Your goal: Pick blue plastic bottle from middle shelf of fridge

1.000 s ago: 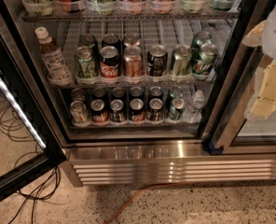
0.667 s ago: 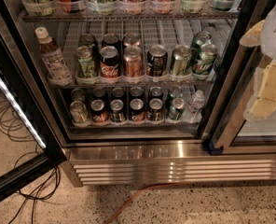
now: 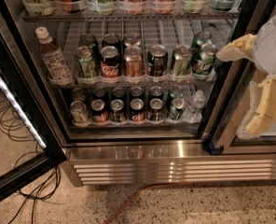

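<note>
Gripper (image 3: 233,93) hangs at the right edge of the camera view, in front of the fridge's (image 3: 175,164) right door frame, its two yellowish fingers (image 3: 261,108) spread wide with nothing between them.

The blue plastic bottle (image 3: 51,57) stands upright, long axis vertical, at the far left end of the middle shelf (image 3: 128,83). It lies well apart from the gripper, off to the left across the whole row of cans (image 3: 157,59), so the reach must likely travel leftward.

One red can (image 3: 110,62) shows Coca-Cola script. The bottle's pale label cannot be read.
</note>
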Controlling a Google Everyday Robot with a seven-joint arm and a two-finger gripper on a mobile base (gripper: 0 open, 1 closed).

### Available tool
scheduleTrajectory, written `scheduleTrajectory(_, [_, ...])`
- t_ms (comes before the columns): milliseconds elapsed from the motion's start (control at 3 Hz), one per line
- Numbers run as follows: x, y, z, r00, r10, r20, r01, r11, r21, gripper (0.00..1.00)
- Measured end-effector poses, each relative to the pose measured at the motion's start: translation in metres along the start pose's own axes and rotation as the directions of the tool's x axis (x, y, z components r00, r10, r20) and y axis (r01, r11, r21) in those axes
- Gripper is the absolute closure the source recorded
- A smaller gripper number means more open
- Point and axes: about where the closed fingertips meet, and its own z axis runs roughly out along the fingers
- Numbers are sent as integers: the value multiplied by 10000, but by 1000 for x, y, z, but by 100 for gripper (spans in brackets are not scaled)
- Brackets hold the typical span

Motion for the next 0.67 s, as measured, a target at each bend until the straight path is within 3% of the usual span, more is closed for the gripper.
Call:
scheduleTrajectory(333, [-45, 20, 5, 9855, -135, 1689, 158, 9998, -121, 0])
scheduleTrajectory(667, [-86, 25, 9, 9698, 39, 2437, -134, 9992, 374, 0])
